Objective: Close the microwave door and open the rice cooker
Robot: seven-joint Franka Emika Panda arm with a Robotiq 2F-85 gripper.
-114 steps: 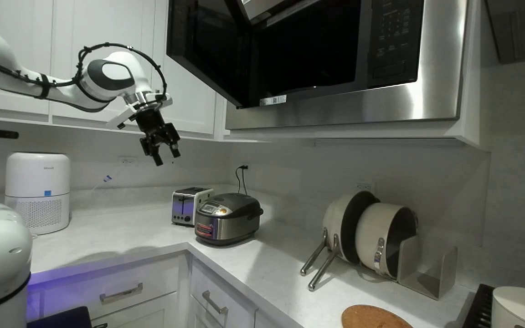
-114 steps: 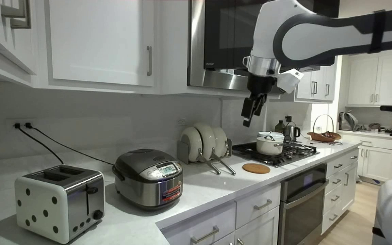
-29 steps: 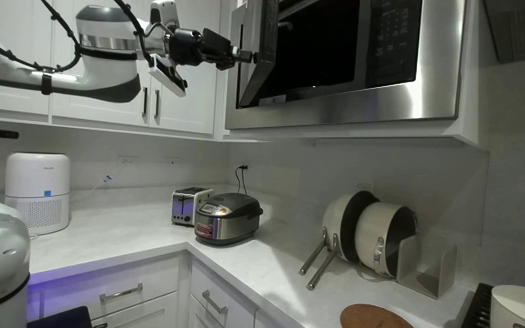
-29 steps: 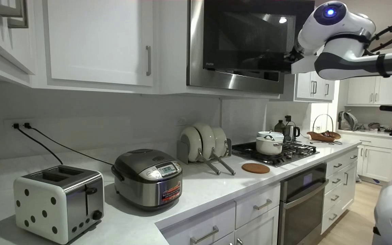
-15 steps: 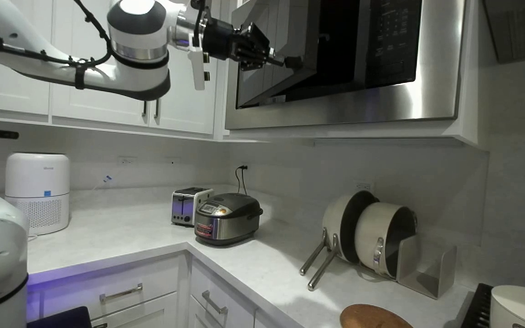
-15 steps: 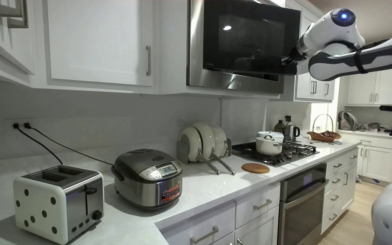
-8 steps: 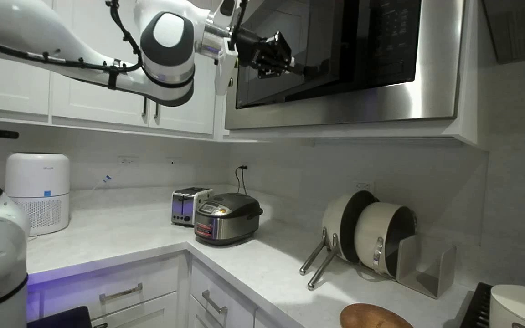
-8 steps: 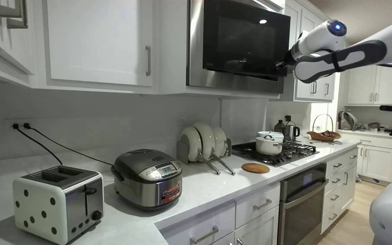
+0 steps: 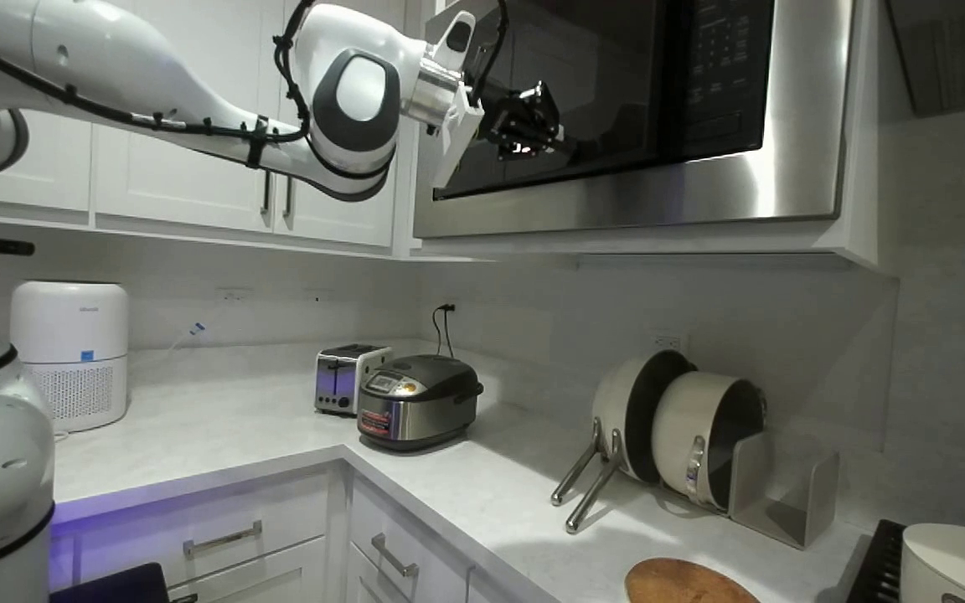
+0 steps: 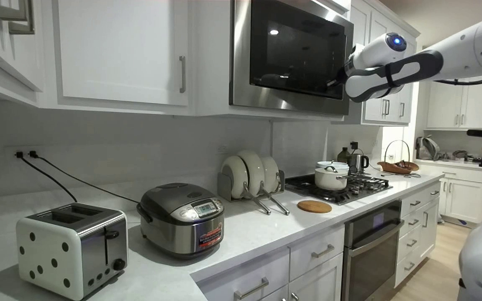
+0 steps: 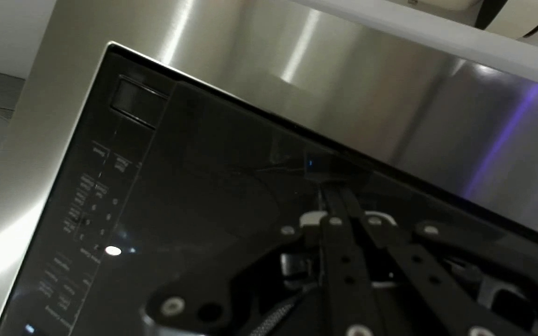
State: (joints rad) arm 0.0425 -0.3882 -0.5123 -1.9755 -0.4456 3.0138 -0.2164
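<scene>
The microwave door (image 9: 608,84) is a dark glass panel high on the wall, in both exterior views. It lies flush, or nearly so, in the steel front, and in the wrist view its glass (image 11: 213,186) meets the control panel. My gripper (image 9: 568,144) has its tips at the lower part of this glass, touching or very close to it. Seen from the wrist, the gripper (image 11: 341,193) is shut, fingers together and nothing between them. On the counter below sits the rice cooker (image 10: 182,221), silver and dark grey, with its lid down. Its inside is hidden.
A toaster (image 10: 73,246) stands beside the rice cooker. Pans (image 9: 704,435) stand in a rack under the microwave, near a round brown mat (image 10: 314,206). White cabinets (image 9: 340,184) flank the microwave. A white cylindrical appliance (image 9: 69,352) is on the counter at far left.
The microwave door has swung from standing well out to flush with its frame. My shut gripper has moved along with it toward the microwave. The rice cooker has stayed the same.
</scene>
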